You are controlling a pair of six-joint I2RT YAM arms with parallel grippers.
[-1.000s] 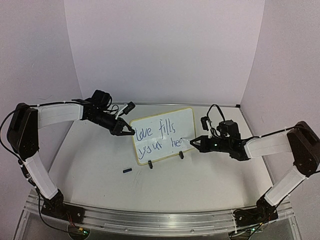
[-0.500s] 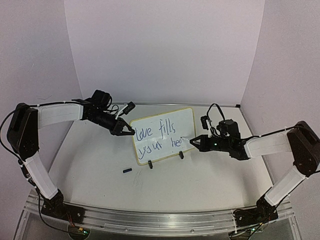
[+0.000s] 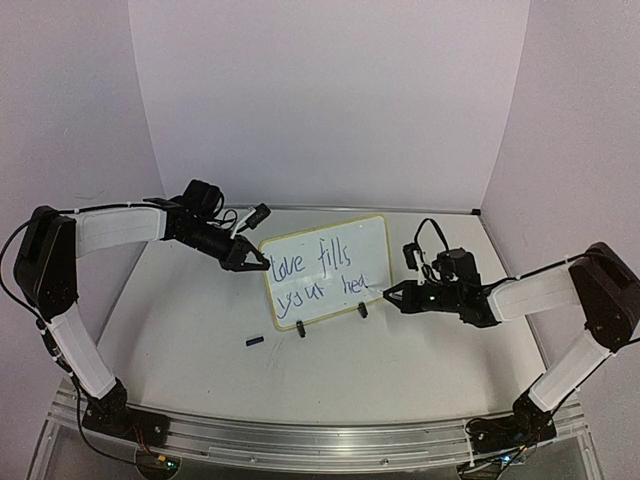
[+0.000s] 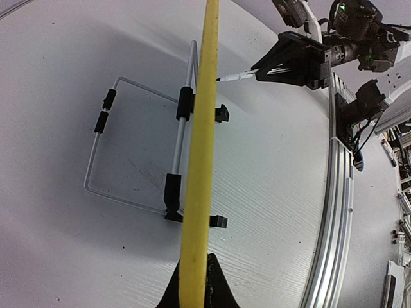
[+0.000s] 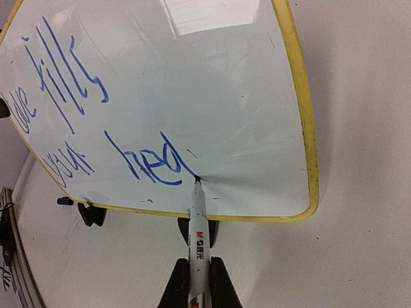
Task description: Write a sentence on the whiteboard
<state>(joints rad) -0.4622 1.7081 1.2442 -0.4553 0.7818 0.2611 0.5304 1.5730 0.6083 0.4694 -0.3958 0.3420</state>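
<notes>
Noted a glossy, smooth white face with glare on the whiteboard point(image 5: 212, 77); matt yellow rim point(image 4: 201, 160); shiny bare metal wire stand point(image 4: 181, 142); black plastic clips point(image 4: 185, 102); smooth plastic marker point(image 5: 198, 240); matt, faintly grained table point(image 3: 400, 370); brushed metal rail point(image 3: 300, 440).

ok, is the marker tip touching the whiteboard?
Touching. In the right wrist view the marker has its tip on the whiteboard surface, exactly at the end of the last blue letter, with no gap visible.
</notes>
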